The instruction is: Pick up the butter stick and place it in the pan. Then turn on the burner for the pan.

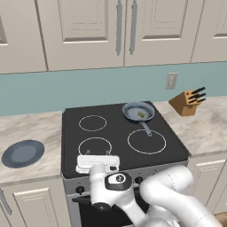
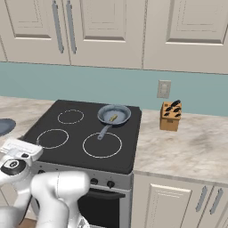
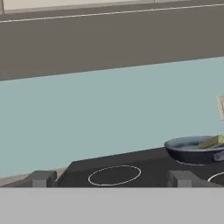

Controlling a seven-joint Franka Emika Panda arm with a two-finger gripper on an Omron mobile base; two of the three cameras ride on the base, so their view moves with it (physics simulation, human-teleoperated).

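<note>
The grey-blue pan [image 1: 138,111] sits at the rear right of the black stovetop [image 1: 117,133], its dark handle pointing toward the front. The small pale yellow butter stick [image 1: 142,115] lies inside it, also seen in the right base view [image 2: 113,118] and the hand view [image 3: 211,141]. The pan covers its burner. My gripper [image 1: 97,153] hovers low over the stove's front left edge, open and holding nothing, well apart from the pan [image 3: 194,151]. In the hand view, the fingertips [image 3: 41,178] stand wide apart, facing the backsplash.
A large white ring [image 1: 146,141] lies in front of the pan, with two smaller rings [image 1: 92,123] on the left. Control knobs [image 2: 93,181] line the stove front. A knife block [image 1: 188,103] stands on the right counter and a dark-blue plate [image 1: 23,153] on the left counter.
</note>
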